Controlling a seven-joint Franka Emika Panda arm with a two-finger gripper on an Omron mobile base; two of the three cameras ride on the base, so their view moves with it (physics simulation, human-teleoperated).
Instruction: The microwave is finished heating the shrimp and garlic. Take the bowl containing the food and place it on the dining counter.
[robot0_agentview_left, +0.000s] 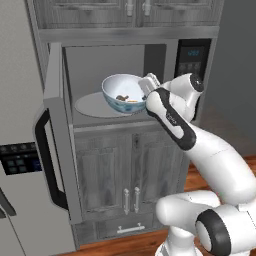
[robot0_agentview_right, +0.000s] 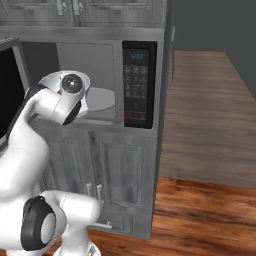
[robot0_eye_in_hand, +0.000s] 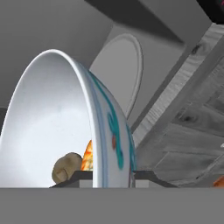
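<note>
Nearest the lens in the hand view, the gripper (robot0_eye_in_hand: 113, 177) has its two dark tips closed on the wall of the bowl (robot0_eye_in_hand: 65, 131), one tip inside and one outside the rim, so the opening is only as wide as the ceramic. The rim runs from 6 o'clock up to 11 o'clock in this view. Inside, at about 7 o'clock, sit the shrimp and garlic (robot0_eye_in_hand: 72, 166): a tan lump and an orange piece low against the wall.

From the left base view the bowl (robot0_agentview_left: 123, 93) hangs tilted, just above the front edge of the turntable plate (robot0_agentview_left: 90, 106), at the mouth of the microwave (robot0_agentview_left: 115, 75). The open door (robot0_agentview_left: 57, 145) stands at 9 o'clock of the bowl. The keypad panel (robot0_agentview_right: 137, 85) lies at 3 o'clock of the cavity in the right base view.

Judgement: step in hand is withdrawal from the cavity.
- Level the bowl first; the tilt puts the food near the low side.
- Pull straight back, clear of the door edge and cavity frame.
- Rim pinch is a thin hold: move slowly, no sharp wrist rolls.
- Dining counter placement not yet begun.
</note>
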